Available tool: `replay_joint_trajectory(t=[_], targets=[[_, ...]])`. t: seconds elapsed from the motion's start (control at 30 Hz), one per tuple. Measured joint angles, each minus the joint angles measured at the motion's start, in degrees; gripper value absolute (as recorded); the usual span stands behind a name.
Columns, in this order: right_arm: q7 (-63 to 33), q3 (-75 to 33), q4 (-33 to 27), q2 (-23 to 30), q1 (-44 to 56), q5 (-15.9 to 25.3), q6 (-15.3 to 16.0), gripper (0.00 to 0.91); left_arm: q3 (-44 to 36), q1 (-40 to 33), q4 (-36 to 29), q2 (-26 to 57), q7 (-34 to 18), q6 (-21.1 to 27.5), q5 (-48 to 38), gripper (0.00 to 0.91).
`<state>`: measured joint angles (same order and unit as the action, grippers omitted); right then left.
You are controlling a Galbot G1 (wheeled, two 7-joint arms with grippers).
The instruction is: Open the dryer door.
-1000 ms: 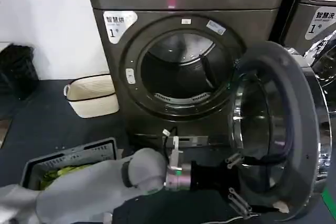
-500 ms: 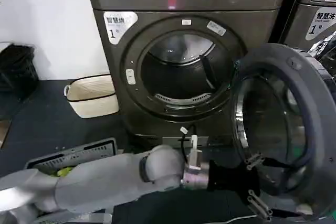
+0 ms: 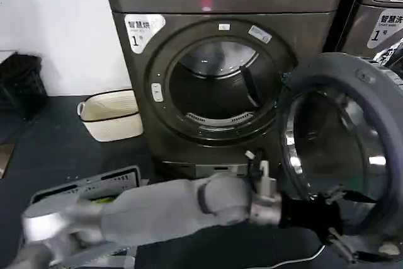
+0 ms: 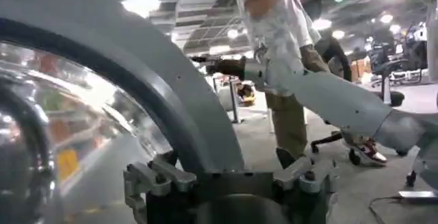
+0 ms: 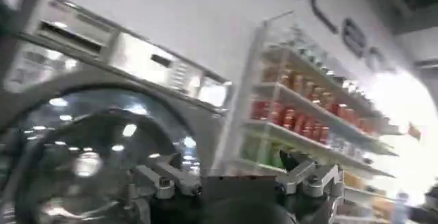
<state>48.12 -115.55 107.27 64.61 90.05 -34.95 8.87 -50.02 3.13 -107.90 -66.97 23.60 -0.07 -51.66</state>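
The dryer (image 3: 189, 92) is dark grey-brown, with a small pink light near its top. The dryer door (image 3: 352, 80) shows a grey plastic rim around dark tinted glass (shiny chrome at its inner ring). A cream basket (image 3: 110, 114) with a dark trim stands on the dark floor (image 3: 56, 149). The arm (image 3: 170, 209) is light grey.
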Motion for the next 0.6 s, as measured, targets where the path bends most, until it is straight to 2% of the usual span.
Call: replay_joint_trajectory(t=[0.27,0.6], targets=[[-13.07,-4.79,-4.70,-3.01,1.83,0.58,1.54,0.907,-0.70,-0.27,4.41,-5.85,-0.05,-0.02,0.19,0.907],[-20.11,-9.46,-8.32,-5.56,3.14,1.32,2.13,0.907,-1.30,-1.51,9.07,-13.11,-0.14,-0.28,-0.22,0.907]])
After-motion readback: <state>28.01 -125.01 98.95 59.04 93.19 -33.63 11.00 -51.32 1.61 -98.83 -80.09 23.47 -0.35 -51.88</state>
